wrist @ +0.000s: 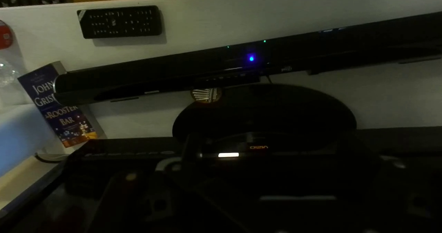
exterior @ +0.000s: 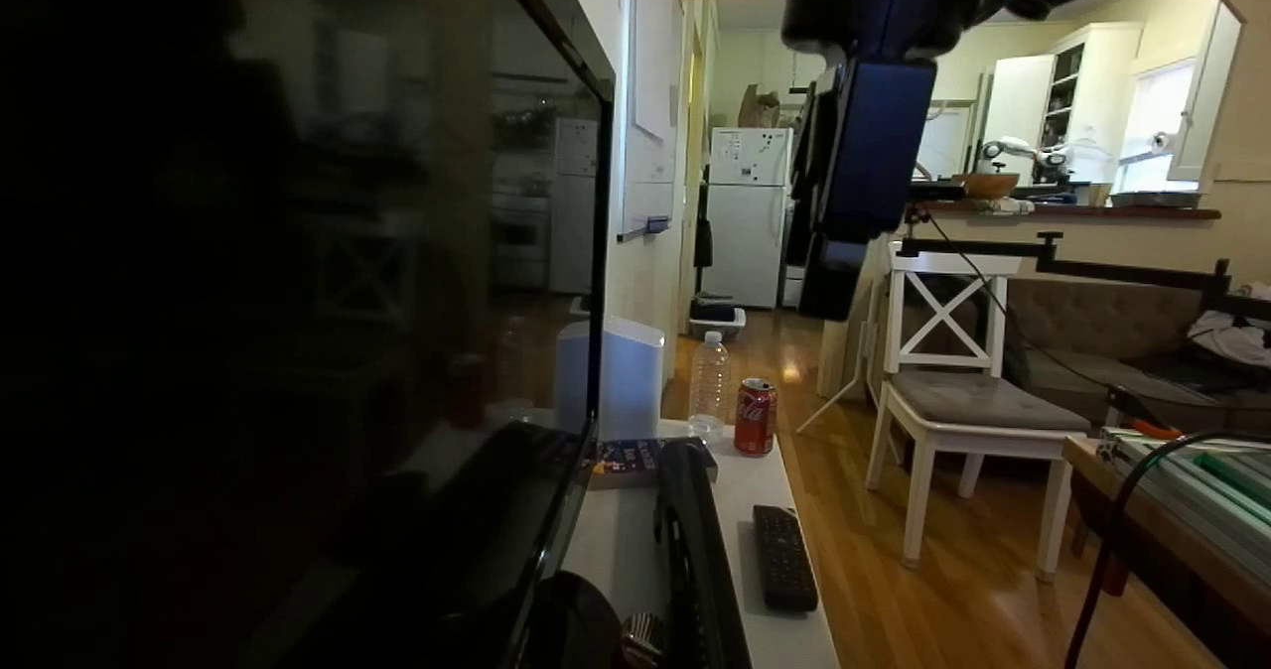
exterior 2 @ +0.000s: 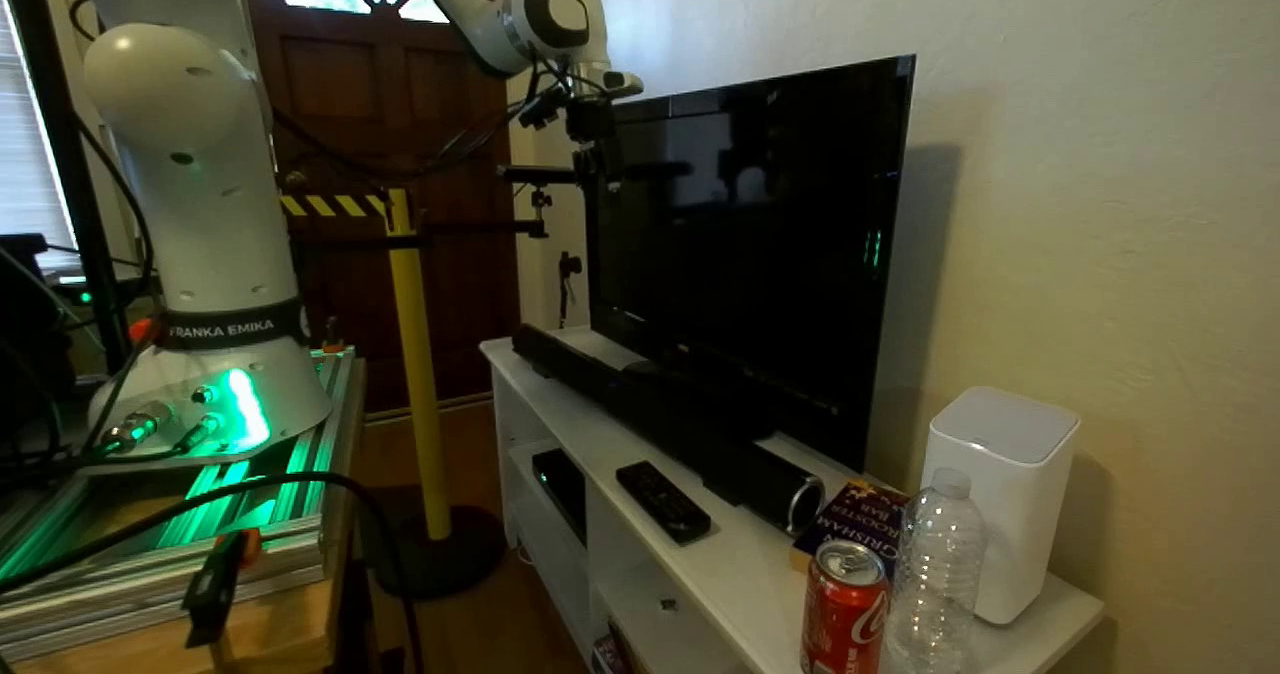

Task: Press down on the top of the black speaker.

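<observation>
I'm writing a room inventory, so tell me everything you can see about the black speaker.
The black speaker is a long, low, glossy bar, apparently plastic, with one round, silver-rimmed end. A blue point of light shows on it. It lies lengthwise on the white TV stand, in front of the TV. The claw hangs higher, apart from it. Whether the paperback at that end touches it is unclear.

White arm [exterior 2: 222, 204], dark claw [exterior: 834, 277]

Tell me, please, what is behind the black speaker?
Behind the black speaker stand the TV and its dark oval base. The wrist view also shows a small thing with metal strips there, partly hidden by the speaker, so I cannot tell its full shape.
</observation>
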Motion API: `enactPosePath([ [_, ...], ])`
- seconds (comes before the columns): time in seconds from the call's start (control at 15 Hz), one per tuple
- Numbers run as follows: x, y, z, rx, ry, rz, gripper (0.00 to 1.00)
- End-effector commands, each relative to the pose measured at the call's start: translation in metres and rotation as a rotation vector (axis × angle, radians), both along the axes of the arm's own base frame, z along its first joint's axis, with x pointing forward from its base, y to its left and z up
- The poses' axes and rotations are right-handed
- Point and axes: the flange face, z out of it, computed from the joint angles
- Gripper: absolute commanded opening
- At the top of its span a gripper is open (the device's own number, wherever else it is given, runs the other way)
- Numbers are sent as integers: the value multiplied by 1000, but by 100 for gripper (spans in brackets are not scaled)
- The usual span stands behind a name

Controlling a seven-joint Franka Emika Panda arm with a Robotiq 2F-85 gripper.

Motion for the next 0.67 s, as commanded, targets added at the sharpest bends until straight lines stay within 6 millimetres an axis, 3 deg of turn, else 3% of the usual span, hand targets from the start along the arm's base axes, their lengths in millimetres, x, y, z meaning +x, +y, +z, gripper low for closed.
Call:
enactPosePath([
  [0.0,21,-14,-42,18,35,50,100],
  [0.07,26,-18,-54,30,37,55,75],
  [0.2,36,-27,-78,45,48,78,66],
  [0.6,48,-46,-148,51,83,109,22],
])
